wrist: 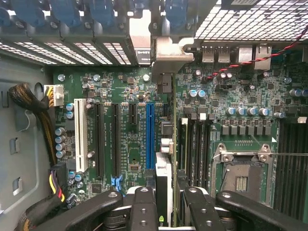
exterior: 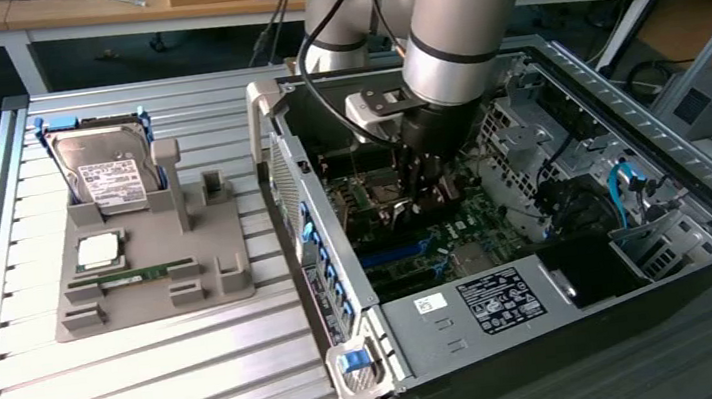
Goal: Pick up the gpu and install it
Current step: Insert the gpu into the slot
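Bright, even light falls from overhead, glinting off the ribbed metal worktop [exterior: 149,384] and the arm [exterior: 463,16]. The arm throws shade deep into the case [exterior: 677,193]. In the wrist view the motherboard [wrist: 130,130] is crisp and evenly lit, while the mesh [wrist: 260,19] glares white.

No legible text anywhere. White label on the hard drive [exterior: 111,180] and the sticker on the power supply [exterior: 500,300] carry print, too small to read.
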You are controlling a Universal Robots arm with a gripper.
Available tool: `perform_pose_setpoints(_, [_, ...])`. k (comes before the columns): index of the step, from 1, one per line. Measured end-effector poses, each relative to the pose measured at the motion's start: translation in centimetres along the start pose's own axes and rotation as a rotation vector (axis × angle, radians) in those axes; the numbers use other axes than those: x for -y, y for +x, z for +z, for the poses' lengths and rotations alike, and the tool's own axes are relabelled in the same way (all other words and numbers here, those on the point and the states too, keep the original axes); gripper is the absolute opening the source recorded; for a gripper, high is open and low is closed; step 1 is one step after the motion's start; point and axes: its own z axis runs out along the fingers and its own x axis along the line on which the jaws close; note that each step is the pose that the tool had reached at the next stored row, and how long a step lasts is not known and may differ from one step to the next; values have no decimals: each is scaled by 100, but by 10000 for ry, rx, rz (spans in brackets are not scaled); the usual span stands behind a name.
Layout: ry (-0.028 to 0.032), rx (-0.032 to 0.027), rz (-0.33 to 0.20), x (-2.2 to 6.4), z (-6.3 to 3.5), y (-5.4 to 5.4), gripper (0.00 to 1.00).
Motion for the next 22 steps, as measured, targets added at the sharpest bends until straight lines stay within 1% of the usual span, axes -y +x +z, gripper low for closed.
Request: perform_pose_setpoints(22, [0,1,0,-12,46,1,27])
